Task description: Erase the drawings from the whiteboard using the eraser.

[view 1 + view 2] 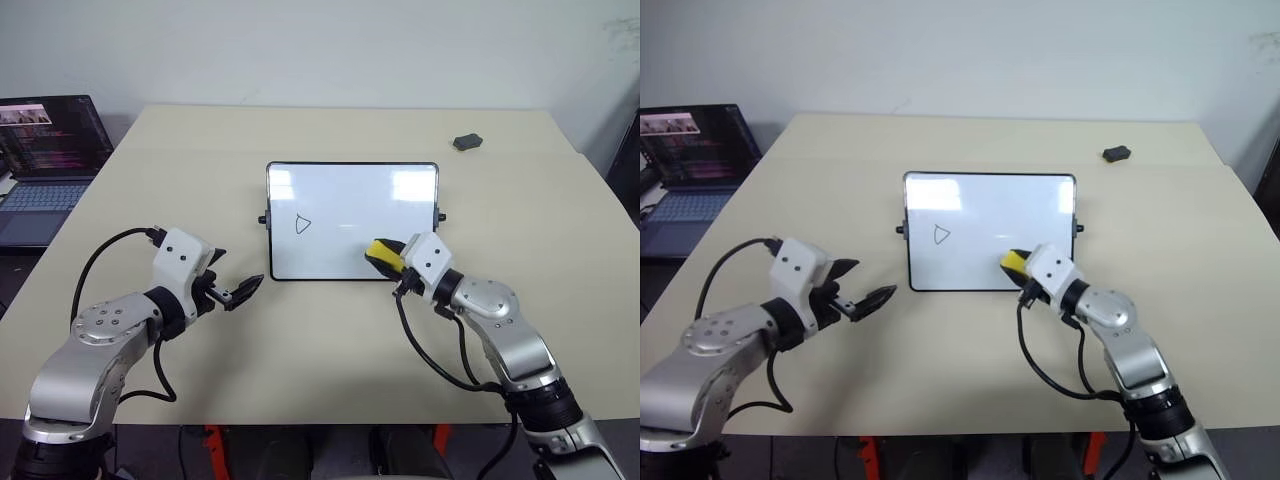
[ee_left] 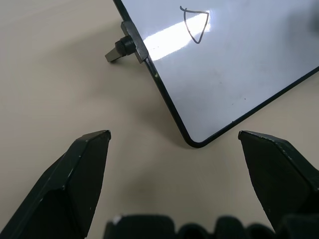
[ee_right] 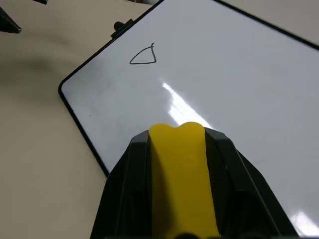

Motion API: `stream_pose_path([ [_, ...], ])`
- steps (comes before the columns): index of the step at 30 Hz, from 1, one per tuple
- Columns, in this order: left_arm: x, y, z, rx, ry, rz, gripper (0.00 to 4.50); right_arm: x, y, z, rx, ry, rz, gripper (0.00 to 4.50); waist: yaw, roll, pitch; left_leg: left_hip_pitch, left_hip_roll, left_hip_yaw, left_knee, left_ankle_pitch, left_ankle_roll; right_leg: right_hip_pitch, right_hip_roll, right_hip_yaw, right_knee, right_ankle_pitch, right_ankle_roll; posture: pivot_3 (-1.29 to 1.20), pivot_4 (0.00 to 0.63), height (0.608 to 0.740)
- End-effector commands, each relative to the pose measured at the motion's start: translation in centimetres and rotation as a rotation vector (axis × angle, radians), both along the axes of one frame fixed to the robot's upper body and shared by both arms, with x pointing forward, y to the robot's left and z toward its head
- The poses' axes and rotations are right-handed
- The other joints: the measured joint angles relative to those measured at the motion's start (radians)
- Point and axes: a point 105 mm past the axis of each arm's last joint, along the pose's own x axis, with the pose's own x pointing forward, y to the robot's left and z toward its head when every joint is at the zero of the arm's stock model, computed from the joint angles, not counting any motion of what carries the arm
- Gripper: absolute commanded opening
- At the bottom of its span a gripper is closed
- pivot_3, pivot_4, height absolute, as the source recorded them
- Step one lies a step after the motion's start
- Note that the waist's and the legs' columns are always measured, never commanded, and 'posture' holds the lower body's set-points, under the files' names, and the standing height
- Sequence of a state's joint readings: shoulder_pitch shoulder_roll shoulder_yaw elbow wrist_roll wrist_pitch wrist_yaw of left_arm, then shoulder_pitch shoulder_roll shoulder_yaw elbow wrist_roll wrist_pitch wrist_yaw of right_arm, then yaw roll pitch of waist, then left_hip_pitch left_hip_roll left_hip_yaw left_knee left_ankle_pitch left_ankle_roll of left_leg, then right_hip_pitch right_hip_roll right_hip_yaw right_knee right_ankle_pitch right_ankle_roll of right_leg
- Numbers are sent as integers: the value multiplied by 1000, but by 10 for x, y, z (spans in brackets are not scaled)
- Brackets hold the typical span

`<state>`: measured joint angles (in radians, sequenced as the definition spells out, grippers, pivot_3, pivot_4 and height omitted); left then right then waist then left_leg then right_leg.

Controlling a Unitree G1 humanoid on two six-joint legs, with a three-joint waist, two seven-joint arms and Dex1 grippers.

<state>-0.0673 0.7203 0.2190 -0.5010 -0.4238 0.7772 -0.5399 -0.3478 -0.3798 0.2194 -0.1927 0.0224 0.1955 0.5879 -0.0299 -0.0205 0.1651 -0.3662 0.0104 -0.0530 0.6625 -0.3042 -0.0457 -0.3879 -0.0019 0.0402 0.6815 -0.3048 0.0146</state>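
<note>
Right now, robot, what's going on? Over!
Right gripper shut on the eraser, over the whiteboard. Left gripper open, off the board's left side. One triangle drawing left. Nothing in the way.

Whiteboard [image 1: 990,215] sits mid-worktop [image 1: 970,340], black frame, small knobs on both short sides. One drawing visible on it: small triangle [image 1: 942,235] in the left part; rest of the board surface looks clean, with glare patches along the top. Right gripper [image 1: 1018,266] over the board's lower right area, fingers clamped on the yellow eraser [image 1: 1012,261]. Left gripper [image 1: 868,296] off the board, just beside its lower left corner, fingers apart, nothing between them. Small dark grey object [image 1: 1116,153] far right on the worktop, well apart from the board. Laptop [image 1: 690,165] at left edge, screen lit.
</note>
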Motion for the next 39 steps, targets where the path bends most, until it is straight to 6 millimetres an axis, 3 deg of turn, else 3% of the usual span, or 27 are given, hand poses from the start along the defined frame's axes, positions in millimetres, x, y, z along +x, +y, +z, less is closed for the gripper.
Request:
stream_pose_path([
  [1,0,2,10,26,-36,-6,4500,-1,7,15,24,-73,29,1102,0,0,0,0,0,0,0,0,0,0,0,0,0,0,0,0,150,740],
  [11,0,7,11,58,-52,-2,4500,-1,28,15,24,-94,115,1102,-1,0,0,0,0,0,0,0,0,0,0,0,0,0,0,0,150,740],
  [19,-1,11,12,67,-57,14,4500,21,55,27,-1,-184,142,1102,-2,0,0,0,0,0,0,0,0,0,0,0,0,0,0,0,150,740],
  [24,-2,12,13,72,-54,12,4500,44,84,42,12,-230,145,1102,-5,0,0,0,0,1,0,0,0,-1,0,0,1,0,0,0,150,740],
  [31,-3,10,16,93,-56,-20,4500,71,105,61,54,-255,92,1102,-5,0,0,0,0,1,0,0,0,-1,0,0,0,0,0,0,150,740],
  [35,-1,9,18,97,-60,-26,4500,78,116,50,29,-238,78,1102,-4,0,0,0,0,1,0,0,0,-1,-1,0,0,0,0,0,150,740],
  [39,-2,8,17,113,-61,-38,4500,74,117,19,-33,-164,108,1102,-6,0,0,0,0,1,-1,0,0,-2,-1,0,0,0,0,0,150,740],
])
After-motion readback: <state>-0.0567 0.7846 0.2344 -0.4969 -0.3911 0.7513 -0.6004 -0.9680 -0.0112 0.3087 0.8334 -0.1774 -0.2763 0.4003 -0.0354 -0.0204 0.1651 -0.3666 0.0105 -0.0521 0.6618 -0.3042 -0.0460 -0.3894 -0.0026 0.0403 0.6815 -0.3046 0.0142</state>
